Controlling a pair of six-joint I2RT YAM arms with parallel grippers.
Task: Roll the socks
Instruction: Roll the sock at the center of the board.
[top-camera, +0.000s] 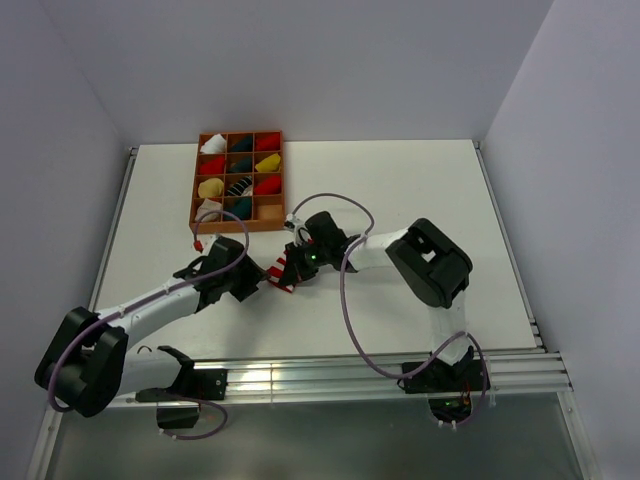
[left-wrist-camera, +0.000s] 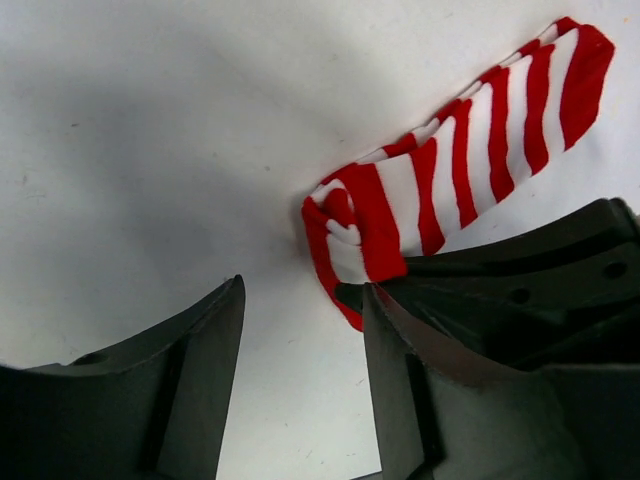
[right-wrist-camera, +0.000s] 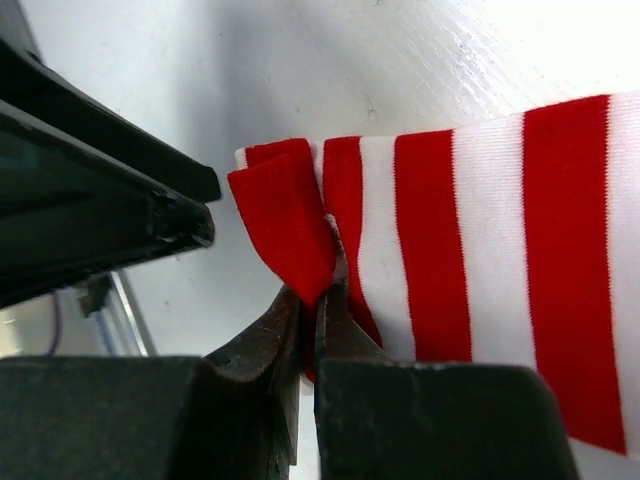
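Observation:
The red-and-white striped sock (top-camera: 280, 270) lies on the white table between the two grippers; it also shows in the left wrist view (left-wrist-camera: 450, 170) and the right wrist view (right-wrist-camera: 480, 260). My right gripper (right-wrist-camera: 318, 300) is shut on the sock's folded red end (right-wrist-camera: 285, 225), which curls over the rest of the sock. My left gripper (left-wrist-camera: 300, 340) is open and empty, its fingers (left-wrist-camera: 205, 380) just short of that end, with bare table between them. In the top view the left gripper (top-camera: 257, 282) and right gripper (top-camera: 297, 262) flank the sock. The beige and dark green socks are in the compartment tray.
A brown compartment tray (top-camera: 272, 222) at the back left of the table holds several rolled bundles in red, yellow, white and dark colours. The right gripper's black body (left-wrist-camera: 530, 280) sits close beside my left fingers. The table's metal front rail (top-camera: 330, 375) runs below the arms.

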